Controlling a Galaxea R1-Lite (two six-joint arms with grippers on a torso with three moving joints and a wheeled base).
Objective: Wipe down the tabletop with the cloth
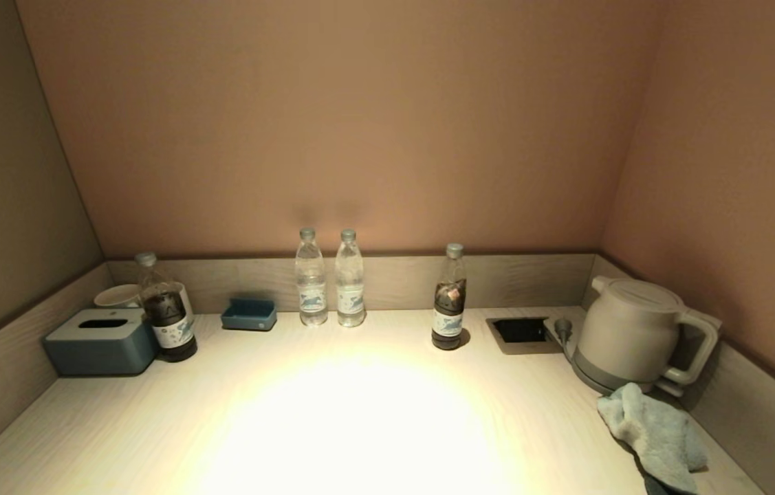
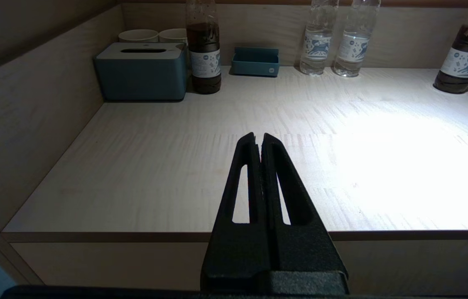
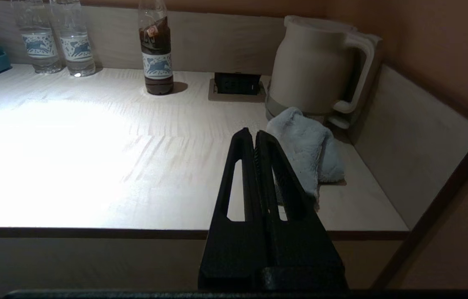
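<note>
A crumpled pale blue cloth [image 1: 655,433] lies on the light wood tabletop [image 1: 359,426] at the near right, just in front of the kettle; it also shows in the right wrist view [image 3: 306,151]. My right gripper [image 3: 254,133] is shut and empty, held off the table's front edge, short of the cloth and a little to its left. My left gripper [image 2: 258,136] is shut and empty, held off the front edge on the left side. Neither gripper shows in the head view.
A cream kettle [image 1: 631,333] stands at the back right beside a recessed socket [image 1: 521,332]. Two clear water bottles [image 1: 329,278] and two dark bottles [image 1: 449,299] [image 1: 166,309] stand along the back. A blue tissue box [image 1: 100,340], cups [image 1: 119,295] and a small blue tray [image 1: 249,314] fill the back left. Low walls border three sides.
</note>
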